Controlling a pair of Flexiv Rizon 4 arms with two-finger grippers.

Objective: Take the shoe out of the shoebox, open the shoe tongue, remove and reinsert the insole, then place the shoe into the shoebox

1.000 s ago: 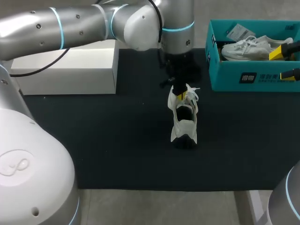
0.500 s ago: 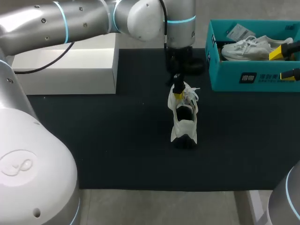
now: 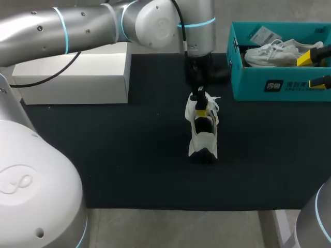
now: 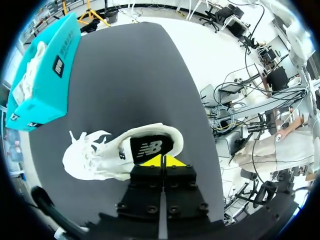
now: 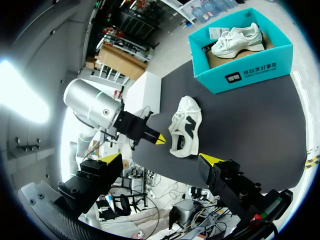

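Observation:
A white shoe (image 3: 203, 133) lies on the black mat (image 3: 129, 155), its black insole (image 4: 150, 147) showing in the opening. My left gripper (image 3: 200, 107) stands over it, shut, its yellow tips (image 4: 163, 161) together at the rim of the opening; whether they pinch anything is hidden. The teal shoebox (image 3: 282, 85) at the back right holds a second white shoe (image 3: 274, 53). My right gripper (image 3: 315, 70) hangs open by the box's right end, with nothing between its fingers. The right wrist view takes in the shoe (image 5: 184, 125), the shoebox (image 5: 245, 75) and my left gripper (image 5: 160, 140) from afar.
A white oblong box (image 3: 77, 77) stands at the mat's back left corner. Bare mat stretches left of the shoe and in front of it. My left arm (image 3: 103, 26) spans the back of the table.
My left gripper has shifted a little to the right and lower, onto the shoe's opening. The shoe and my right arm have stayed where they were.

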